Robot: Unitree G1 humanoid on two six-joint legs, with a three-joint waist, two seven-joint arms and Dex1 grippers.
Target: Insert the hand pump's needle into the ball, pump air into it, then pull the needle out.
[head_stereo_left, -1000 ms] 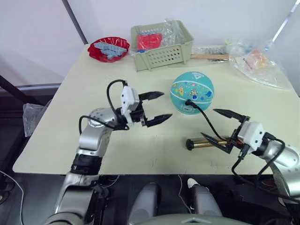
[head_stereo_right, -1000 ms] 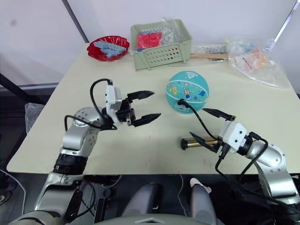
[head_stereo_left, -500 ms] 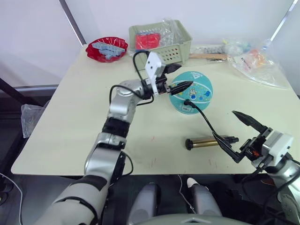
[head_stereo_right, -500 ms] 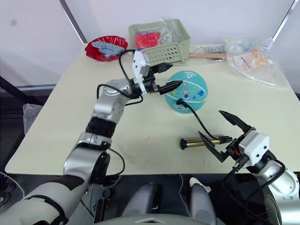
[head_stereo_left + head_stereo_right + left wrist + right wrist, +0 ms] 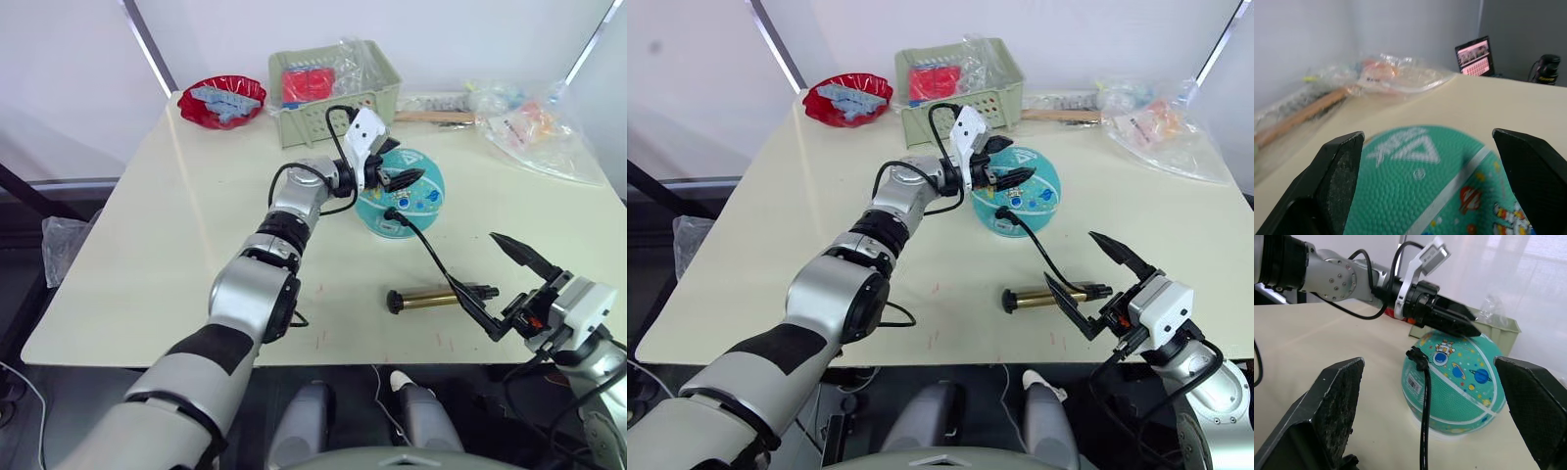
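Ball (image 5: 402, 192) sits a bit right of centre in the head view, on the pale table (image 5: 167, 245), w/ the white triangle logo facing up. Largest item behind it: green perforated basket (image 5: 338, 93) at upper centre, red contents + clear plastic inside. Red dish (image 5: 225, 98) at upper left holds grey-blue pieces. Clear plastic bags (image 5: 534, 127) at upper right, a wooden stick beside them.

Left gripper (image 5: 404, 168) reaches in from the left; fingers spread wide, straddling the top of the ball, one over its far side & one over its near side. Can't tell if the tips touch the rubber.

Hand pump (image 5: 436, 298) lies flat, lower right of centre, bronze barrel pointing left-right, well in front of the ball. Its black hose (image 5: 426, 250) curves up from the right end to the ball's near face, plugged in by the white label. Needle itself too small to make out.

Right gripper (image 5: 509, 284) at lower right, fingers wide apart, holding nothing; lower finger is held well above the table, crossing over the pump in view
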